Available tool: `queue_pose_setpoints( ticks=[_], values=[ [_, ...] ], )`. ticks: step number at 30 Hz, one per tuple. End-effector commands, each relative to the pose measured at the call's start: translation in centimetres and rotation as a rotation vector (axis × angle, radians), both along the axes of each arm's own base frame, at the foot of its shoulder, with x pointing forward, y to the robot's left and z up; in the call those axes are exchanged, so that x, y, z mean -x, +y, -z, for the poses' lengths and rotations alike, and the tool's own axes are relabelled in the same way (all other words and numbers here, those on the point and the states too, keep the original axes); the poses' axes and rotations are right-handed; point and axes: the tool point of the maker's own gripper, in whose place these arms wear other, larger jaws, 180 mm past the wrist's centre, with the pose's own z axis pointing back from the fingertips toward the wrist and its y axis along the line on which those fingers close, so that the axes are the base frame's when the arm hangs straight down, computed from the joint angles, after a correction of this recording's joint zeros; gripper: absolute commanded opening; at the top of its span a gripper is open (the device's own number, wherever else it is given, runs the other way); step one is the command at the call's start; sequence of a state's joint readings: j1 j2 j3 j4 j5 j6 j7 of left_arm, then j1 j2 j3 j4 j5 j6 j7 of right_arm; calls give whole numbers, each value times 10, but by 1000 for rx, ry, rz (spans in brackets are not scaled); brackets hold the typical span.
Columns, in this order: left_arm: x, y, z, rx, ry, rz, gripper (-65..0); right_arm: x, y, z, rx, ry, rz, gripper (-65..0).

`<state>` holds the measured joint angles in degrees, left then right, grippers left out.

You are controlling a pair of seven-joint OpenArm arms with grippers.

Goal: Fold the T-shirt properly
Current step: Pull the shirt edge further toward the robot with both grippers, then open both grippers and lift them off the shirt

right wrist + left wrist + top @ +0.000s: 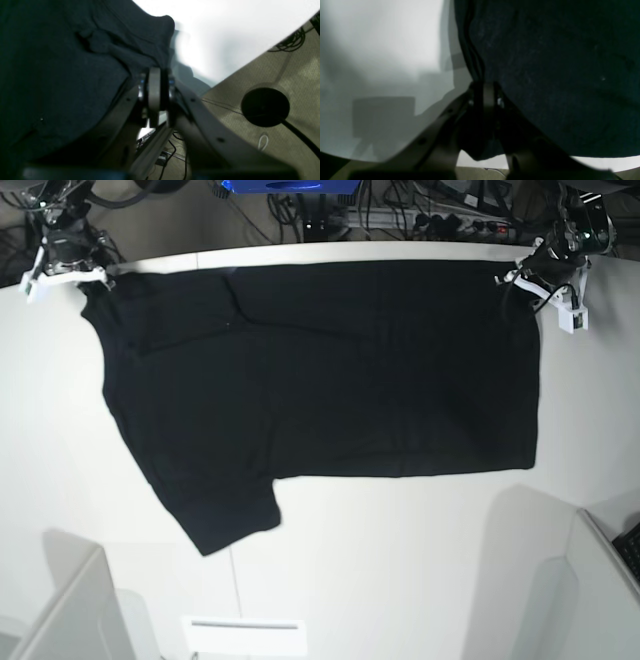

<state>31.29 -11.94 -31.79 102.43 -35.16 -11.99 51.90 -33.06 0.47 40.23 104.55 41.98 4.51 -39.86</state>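
Lying spread on the white worktop point(400, 560), the large black cloth T-shirt point(330, 380) is pinched by the closed left hand point(545, 275); right hand point(65, 265) grip unclear.

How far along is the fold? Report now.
Done: the T-shirt lies spread plain side up on the table, perhaps folded once. In hand: the left claw and the right claw are at its far corners, left clamped on cloth. Left: the sleeve and further folds.

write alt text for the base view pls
A black T-shirt lies spread on a white table, one sleeve pointing toward the near edge. The left gripper and right gripper sit at its far corners.
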Motion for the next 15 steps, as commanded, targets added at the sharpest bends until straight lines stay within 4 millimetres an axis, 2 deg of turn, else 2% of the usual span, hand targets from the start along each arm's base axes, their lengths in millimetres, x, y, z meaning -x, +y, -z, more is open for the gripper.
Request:
queue_pose_setpoints(
  ticks=[1, 4, 8, 11, 13, 15],
  values=[
    [-4, 4, -7, -14, -23, 3, -630, -1, -4, -7, 16, -23, 2, -525],
    [-4, 4, -7, -15, -24, 5, -471, 2, -2, -5, 9, -25, 21, -428],
    [-5, 4, -9, -17, -29, 8, -270, 12, -17, -9, 27, -26, 89, -411],
    [-5, 7, -10, -20, -32, -1, -179, 22, -35, -15, 59, -26, 141, -408],
    [-2, 23, -16, -45, -44, -47, -150, 26, -43, -18, 75, -29, 156, -407],
    [-1, 40, -24, -72, -61, -87, -153, 27, -46, -20, 82, -32, 162, -407]
  ],
)
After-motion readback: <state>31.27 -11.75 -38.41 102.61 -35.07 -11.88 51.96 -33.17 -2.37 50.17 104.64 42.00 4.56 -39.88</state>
